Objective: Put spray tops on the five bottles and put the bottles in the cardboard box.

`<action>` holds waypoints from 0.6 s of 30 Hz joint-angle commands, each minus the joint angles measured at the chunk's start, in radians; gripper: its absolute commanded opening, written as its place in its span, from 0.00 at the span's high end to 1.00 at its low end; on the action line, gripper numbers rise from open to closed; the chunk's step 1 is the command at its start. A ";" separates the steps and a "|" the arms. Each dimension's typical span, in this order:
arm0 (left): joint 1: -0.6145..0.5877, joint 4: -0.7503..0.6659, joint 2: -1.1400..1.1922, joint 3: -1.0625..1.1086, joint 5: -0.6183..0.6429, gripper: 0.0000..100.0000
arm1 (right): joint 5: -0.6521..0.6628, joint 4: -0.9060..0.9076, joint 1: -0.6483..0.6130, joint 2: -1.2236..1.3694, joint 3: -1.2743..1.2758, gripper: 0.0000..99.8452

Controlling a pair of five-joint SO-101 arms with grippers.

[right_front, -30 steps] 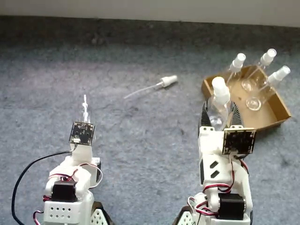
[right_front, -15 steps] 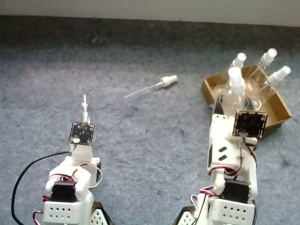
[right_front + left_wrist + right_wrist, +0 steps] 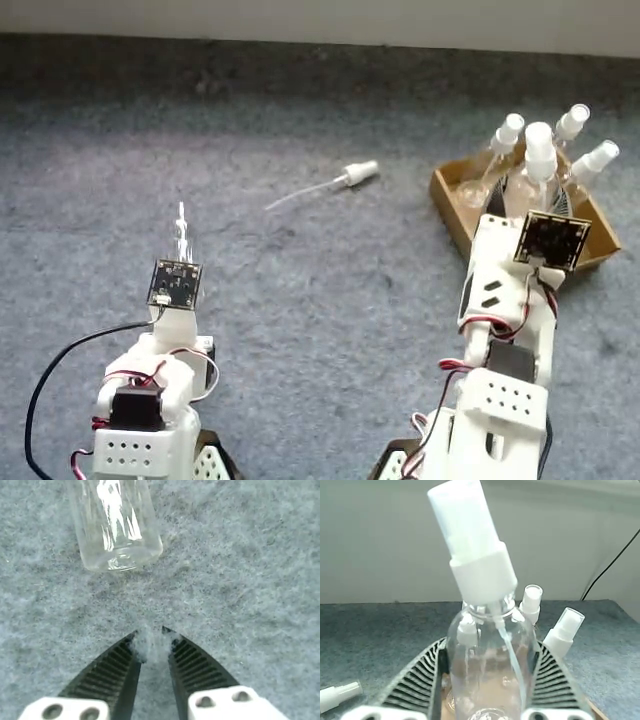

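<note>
The grey counter (image 3: 300, 300) carries the cardboard box (image 3: 447, 197) at its 2 o'clock corner, and the right arm (image 3: 505, 330) reaches out from 5 o'clock over the box's open top. The right claw (image 3: 491, 647) is closed round the belly of a capped bottle (image 3: 485, 680), held tilted above the box. To do this well, lower it upright into the free gap, clear of the capped bottles (image 3: 572, 125) standing inside, and let go only once the base is seated. The left arm (image 3: 160, 400) sits folded at 7 o'clock, and the left claw (image 3: 151, 635) is barely parted, empty, tips on the counter. An uncapped bottle (image 3: 115, 525) lies on its side near it at its 12 o'clock. A loose spray top (image 3: 357, 174) lies near the counter's 12 o'clock.
</note>
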 commanded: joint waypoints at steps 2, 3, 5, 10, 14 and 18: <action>0.013 -0.012 -0.008 0.024 -0.002 0.99 | 0.005 -0.117 0.013 0.085 -0.007 0.90; 0.013 -0.012 -0.008 0.024 -0.002 0.99 | 0.005 -0.137 0.013 0.105 -0.007 0.90; 0.013 -0.012 -0.008 0.024 -0.002 0.99 | 0.005 -0.183 0.013 0.142 -0.007 0.90; 0.013 -0.012 -0.008 0.024 -0.002 0.99 | 0.005 -0.260 0.038 0.229 -0.007 0.90; 0.013 -0.012 -0.008 0.024 -0.002 0.99 | 0.003 -0.343 0.079 0.309 -0.007 0.90; 0.013 -0.012 -0.008 0.024 -0.002 0.99 | 0.003 -0.418 0.082 0.397 -0.007 0.90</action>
